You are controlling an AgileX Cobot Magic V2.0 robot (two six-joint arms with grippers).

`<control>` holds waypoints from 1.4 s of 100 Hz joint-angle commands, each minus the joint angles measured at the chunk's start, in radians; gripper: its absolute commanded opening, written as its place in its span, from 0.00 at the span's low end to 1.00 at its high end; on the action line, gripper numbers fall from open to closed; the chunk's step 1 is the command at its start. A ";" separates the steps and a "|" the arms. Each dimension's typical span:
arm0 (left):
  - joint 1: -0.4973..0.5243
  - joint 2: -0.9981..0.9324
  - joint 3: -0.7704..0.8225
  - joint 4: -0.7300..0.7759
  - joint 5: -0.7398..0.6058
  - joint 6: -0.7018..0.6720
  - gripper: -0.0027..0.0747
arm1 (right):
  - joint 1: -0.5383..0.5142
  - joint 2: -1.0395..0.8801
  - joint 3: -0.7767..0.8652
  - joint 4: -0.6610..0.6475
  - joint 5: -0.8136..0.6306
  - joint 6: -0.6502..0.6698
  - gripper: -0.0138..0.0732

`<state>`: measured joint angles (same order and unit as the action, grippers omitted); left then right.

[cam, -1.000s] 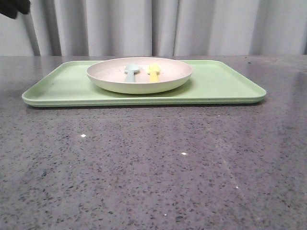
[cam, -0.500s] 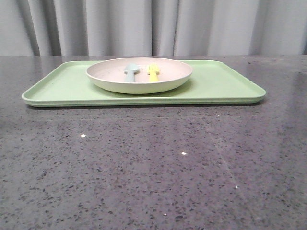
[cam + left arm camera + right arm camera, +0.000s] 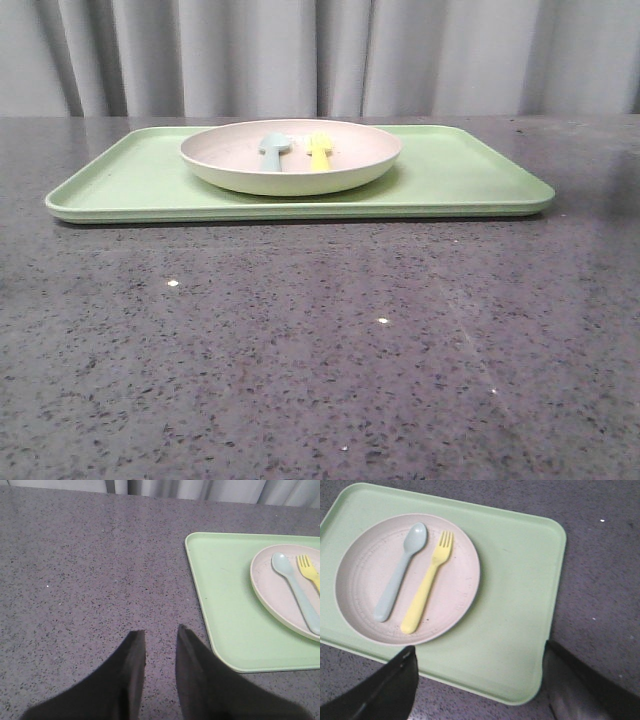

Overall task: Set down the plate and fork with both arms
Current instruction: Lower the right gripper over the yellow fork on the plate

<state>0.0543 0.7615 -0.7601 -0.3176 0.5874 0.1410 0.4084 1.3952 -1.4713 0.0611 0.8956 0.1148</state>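
The pale pinkish-cream plate (image 3: 240, 172) sits on the light-green tray (image 3: 450, 180) at the back of the table. The yellow fork (image 3: 319, 152) lies in the plate beside a blue-grey spoon (image 3: 272, 150). In the right wrist view the plate (image 3: 460, 580), the fork (image 3: 427, 587) and the spoon (image 3: 400, 572) show from above. My right gripper (image 3: 480, 655) is wide open and empty above the tray's near right corner. My left gripper (image 3: 161, 635) is open a little and empty over bare table left of the tray (image 3: 225, 605). Neither gripper shows in the front view.
The grey speckled tabletop (image 3: 320, 350) spreads in front of the tray. A grey curtain (image 3: 320, 55) hangs behind the table. The tray's right part (image 3: 520, 580) holds nothing.
A dark arm part at the top left of the front view earlier has left the view. The plate, fork, spoon and tray have not moved.
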 commanded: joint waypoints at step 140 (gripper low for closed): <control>0.003 -0.006 -0.027 -0.014 -0.064 -0.009 0.25 | 0.158 0.746 -0.713 -0.072 0.342 0.304 0.69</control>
<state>0.0573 0.7615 -0.7584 -0.3176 0.5874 0.1410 0.5691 2.1928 -2.1535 -0.0091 1.2459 0.4155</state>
